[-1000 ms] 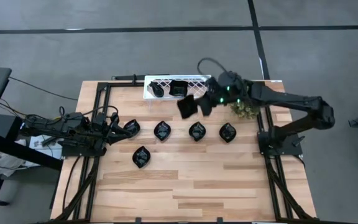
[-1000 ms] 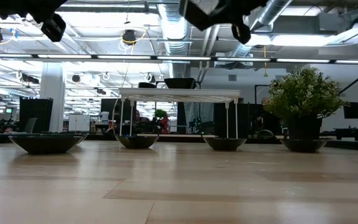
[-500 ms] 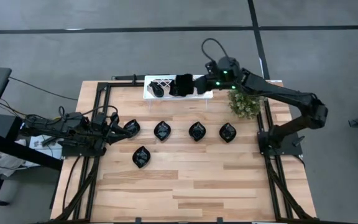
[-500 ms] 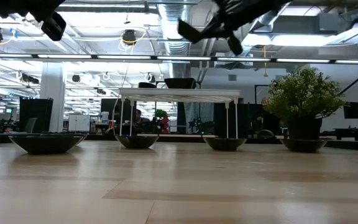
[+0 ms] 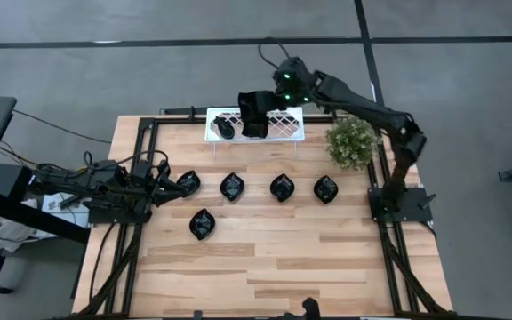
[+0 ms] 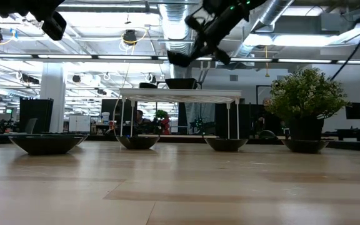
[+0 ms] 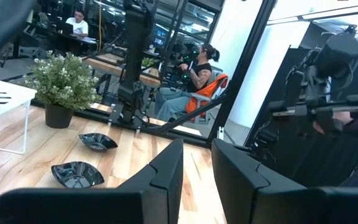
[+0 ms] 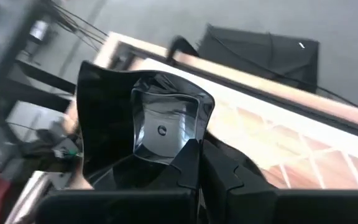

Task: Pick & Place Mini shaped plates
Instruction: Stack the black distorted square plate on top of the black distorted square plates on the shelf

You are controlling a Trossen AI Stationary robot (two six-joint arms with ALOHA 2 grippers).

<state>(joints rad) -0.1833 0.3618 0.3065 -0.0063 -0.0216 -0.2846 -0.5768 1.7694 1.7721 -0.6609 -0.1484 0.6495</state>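
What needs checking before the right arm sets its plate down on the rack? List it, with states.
1. Grip: right gripper shut on the square plate: ok.
2. Position: held plate hangs over the white rack, in the high view: ok.
3. Height: held plate sits above the rack top in the low view: ok.
4. Landing spot: two plates already on the rack; bare lattice shows on its right part: ok.
5. Plate level: tilted in the low view: not ok.
6. Left gripper high at the table's left edge, away from the rack: ok.
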